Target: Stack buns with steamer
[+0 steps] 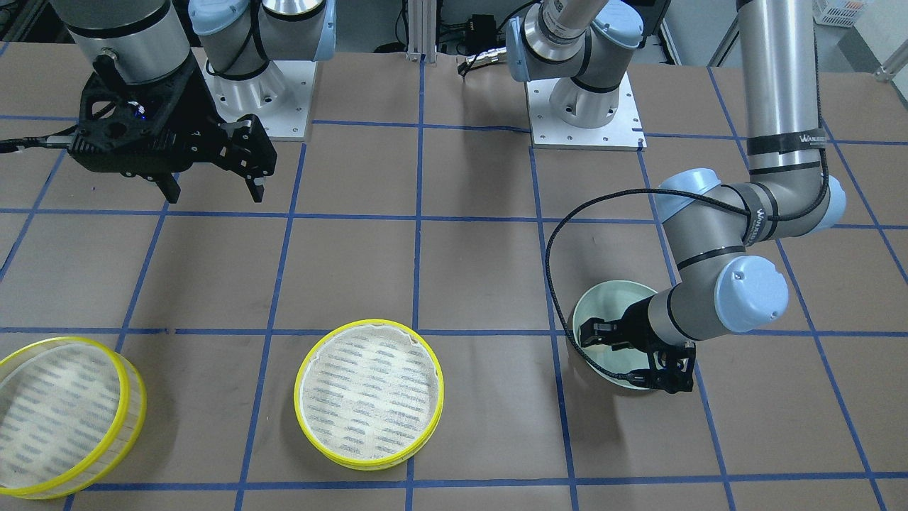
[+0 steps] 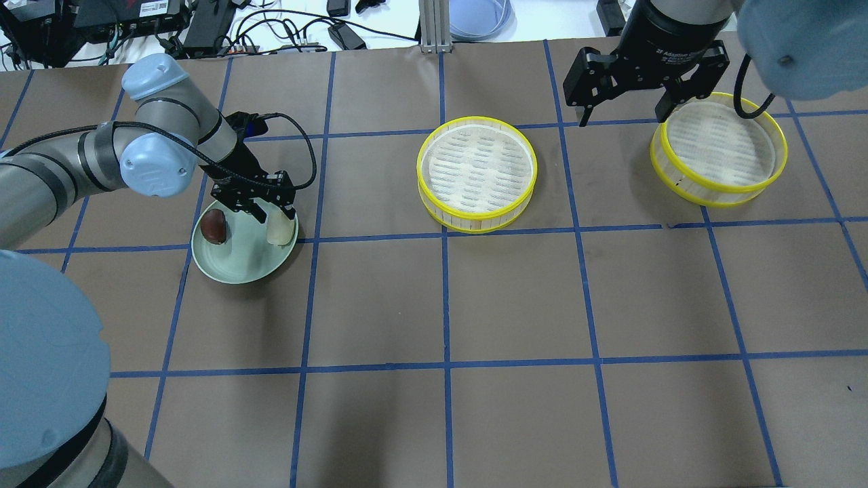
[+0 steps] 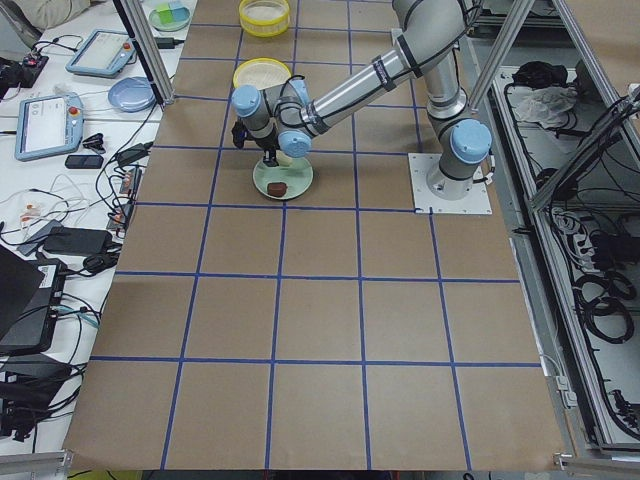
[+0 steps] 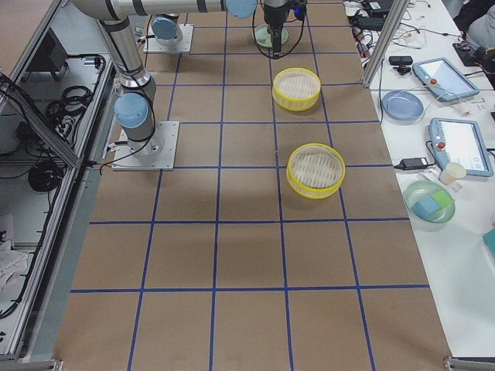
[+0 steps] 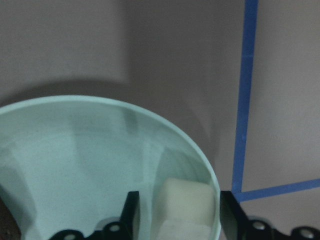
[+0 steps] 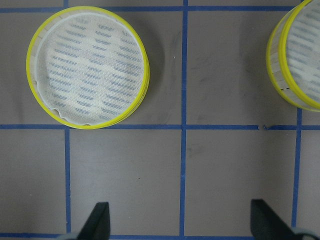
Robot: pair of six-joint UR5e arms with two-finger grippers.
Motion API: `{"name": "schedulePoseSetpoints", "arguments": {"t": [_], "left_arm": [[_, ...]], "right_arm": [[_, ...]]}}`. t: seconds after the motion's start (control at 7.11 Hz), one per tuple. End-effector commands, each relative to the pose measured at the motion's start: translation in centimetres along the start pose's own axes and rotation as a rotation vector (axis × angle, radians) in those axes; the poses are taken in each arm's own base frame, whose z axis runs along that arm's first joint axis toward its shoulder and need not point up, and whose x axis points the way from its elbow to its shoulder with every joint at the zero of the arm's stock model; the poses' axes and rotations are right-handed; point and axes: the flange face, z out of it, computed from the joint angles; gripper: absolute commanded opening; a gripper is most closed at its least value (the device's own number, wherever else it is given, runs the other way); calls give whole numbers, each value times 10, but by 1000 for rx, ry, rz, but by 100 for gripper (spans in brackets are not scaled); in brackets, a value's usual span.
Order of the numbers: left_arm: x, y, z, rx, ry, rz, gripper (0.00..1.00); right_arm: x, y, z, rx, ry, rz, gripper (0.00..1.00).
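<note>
The white print on my right gripper (image 2: 625,112) reads "2F Adaptive Gripper". A black strap (image 1: 787,142) on the left arm carries a word starting "WAN"; the rest is too small for me to read. I see no other writing I can make out.

The table (image 2: 515,298) is covered in brown paper, marked into squares with blue tape (image 2: 445,298). White benches along its far side hold cables (image 3: 60,215) and teach pendants (image 4: 459,147).

My left gripper (image 2: 274,213) is down in the mint-green plate (image 2: 237,268), its fingers (image 5: 131,214) spread to either side of the cream bun (image 2: 280,228). The wrist view shows a gap at one finger, so it is not pinching yet. The brown bun (image 2: 213,226) lies on the same plate, apart from the cream one.

The right gripper hangs above the table with its fingers wide apart, gripping nothing. The middle tray (image 2: 475,166) sits near the table's centre. The end tray (image 2: 719,146) sits out on the robot's right, just beside that gripper in the overhead view. Both yellow-rimmed trays have bare striped floors.
</note>
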Motion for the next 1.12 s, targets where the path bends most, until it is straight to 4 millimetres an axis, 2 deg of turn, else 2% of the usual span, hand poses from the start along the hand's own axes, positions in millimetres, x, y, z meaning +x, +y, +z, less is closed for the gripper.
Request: {"name": "schedulePoseSetpoints", "arguments": {"t": [0.0, 0.14, 0.28, 0.42, 0.56, 0.7, 0.84, 0.98], "left_arm": [[-1, -4, -8, 21, -15, 6, 0], [-2, -5, -13, 36, -40, 15, 0], [4, -8, -43, 109, -57, 19, 0], [20, -19, -86, 183, -66, 35, 0], [52, -24, -119, 245, -20, -44, 0], [96, -21, -139, 299, 88, -106, 0], [133, -23, -140, 347, 154, -116, 0], [170, -24, -130, 349, 254, -126, 0]], "right_arm": [[57, -26, 11, 22, 9, -12, 100], [115, -43, 28, -4, 3, -12, 100], [173, -45, 28, 0, 7, 41, 100], [217, -57, 59, -35, -15, -36, 100], [259, -66, 79, -29, 9, -39, 100], [303, -71, 99, -15, 22, -5, 100], [333, -72, 122, -36, 10, -49, 100], [356, -70, 145, -67, -2, -54, 100]]}}
